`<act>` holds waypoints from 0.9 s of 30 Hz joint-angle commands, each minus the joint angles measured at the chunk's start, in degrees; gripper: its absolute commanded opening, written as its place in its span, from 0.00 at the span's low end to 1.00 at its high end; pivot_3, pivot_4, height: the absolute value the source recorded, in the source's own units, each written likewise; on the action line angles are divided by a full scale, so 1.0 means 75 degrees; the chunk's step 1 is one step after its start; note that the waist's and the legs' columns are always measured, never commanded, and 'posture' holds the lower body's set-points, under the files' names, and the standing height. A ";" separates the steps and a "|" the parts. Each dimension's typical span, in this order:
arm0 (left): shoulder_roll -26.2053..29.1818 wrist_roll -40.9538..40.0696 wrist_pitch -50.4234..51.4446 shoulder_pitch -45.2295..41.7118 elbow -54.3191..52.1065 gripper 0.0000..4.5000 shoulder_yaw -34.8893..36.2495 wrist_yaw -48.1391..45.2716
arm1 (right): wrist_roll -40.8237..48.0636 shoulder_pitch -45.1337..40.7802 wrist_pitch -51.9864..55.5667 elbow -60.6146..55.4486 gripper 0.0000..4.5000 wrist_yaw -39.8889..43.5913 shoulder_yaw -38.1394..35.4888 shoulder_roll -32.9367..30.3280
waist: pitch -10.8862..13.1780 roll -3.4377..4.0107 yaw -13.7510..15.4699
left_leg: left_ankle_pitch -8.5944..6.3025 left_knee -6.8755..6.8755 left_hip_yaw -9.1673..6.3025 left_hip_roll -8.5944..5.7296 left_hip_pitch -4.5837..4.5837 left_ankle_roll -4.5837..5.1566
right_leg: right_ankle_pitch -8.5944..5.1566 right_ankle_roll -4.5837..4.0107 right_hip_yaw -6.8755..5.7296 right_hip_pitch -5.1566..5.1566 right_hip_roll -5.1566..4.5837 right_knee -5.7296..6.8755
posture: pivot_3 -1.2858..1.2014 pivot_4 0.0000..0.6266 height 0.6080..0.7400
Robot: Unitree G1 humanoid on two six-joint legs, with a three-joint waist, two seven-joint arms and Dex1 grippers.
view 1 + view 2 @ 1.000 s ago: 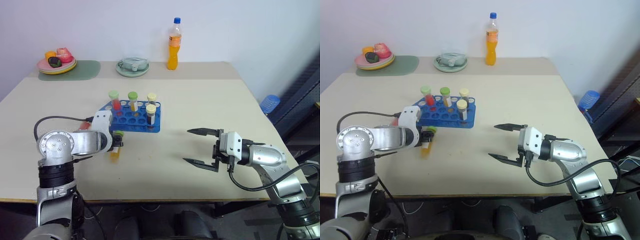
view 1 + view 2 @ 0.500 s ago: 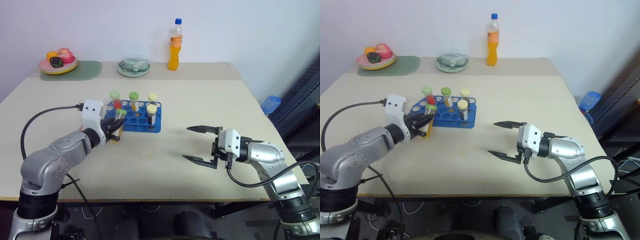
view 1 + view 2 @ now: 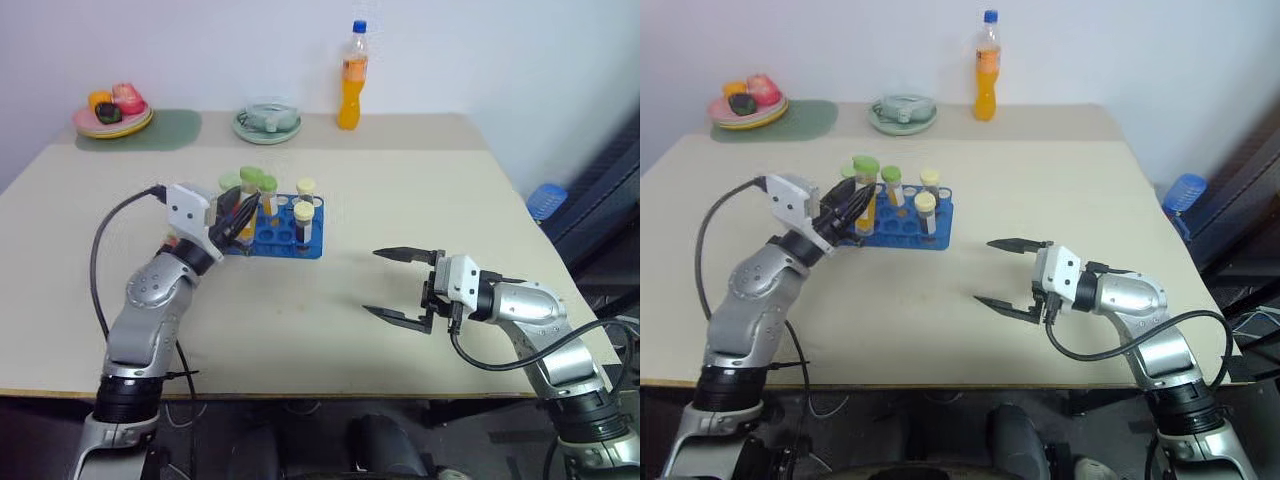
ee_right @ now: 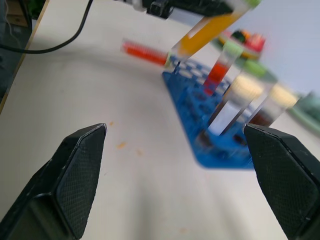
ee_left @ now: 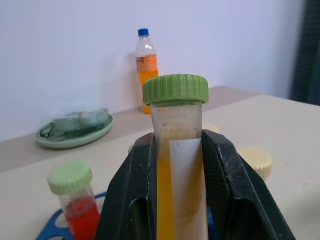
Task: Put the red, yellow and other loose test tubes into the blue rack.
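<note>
My left gripper [image 3: 240, 212] is shut on a yellow test tube [image 5: 172, 165] with a green cap [image 3: 866, 163]. It holds the tube tilted, cap up, above the left end of the blue rack [image 3: 285, 248]. The rack holds a red tube with a pale green cap [image 5: 71, 186], a green-capped tube [image 3: 267, 185] and two cream-capped tubes [image 3: 303, 213]. A loose red tube [image 4: 142, 51] lies on the table beyond the rack's left side. My right gripper [image 3: 372, 283] hangs open over the table to the rack's right, empty.
An orange drink bottle [image 3: 350, 85] and a green dish [image 3: 268, 122] stand at the table's far edge. A plate of toy food [image 3: 112, 115] sits on a green mat [image 3: 175, 128] at the far left. A black cable [image 3: 100, 270] loops off my left wrist.
My left gripper has lifted the yellow tube off the table, turned it from lying to cap-up, and carried it over to the rack. The right gripper has stayed put.
</note>
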 commanded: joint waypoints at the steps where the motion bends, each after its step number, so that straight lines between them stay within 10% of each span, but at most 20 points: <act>1: -0.0204 0.0613 -0.1373 -0.0287 0.0662 0.16 -0.0030 -0.0107 | 0.0057 -0.0091 -0.0021 -0.0193 1.00 -0.0120 -0.0193 -0.0010 | 0.0011 0.0009 0.0072 | -0.0003 -0.0003 0.0000 0.0000 -0.0001 0.0006 | 0.0000 0.0004 0.0000 -0.0003 0.0002 -0.0002 | 0.52 0.24 1.00; 27: -0.1135 0.1111 -0.3886 -0.1523 0.3756 0.16 -0.0026 -0.0689 | 0.0031 0.0123 0.0003 -0.0441 1.00 -0.0441 -0.0232 -0.0081 | 0.0052 0.0004 0.0136 | -0.0021 -0.0002 0.0001 0.0001 -0.0007 0.0036 | -0.0002 0.0002 -0.0002 0.0006 -0.0002 -0.0028 | 0.52 0.24 1.00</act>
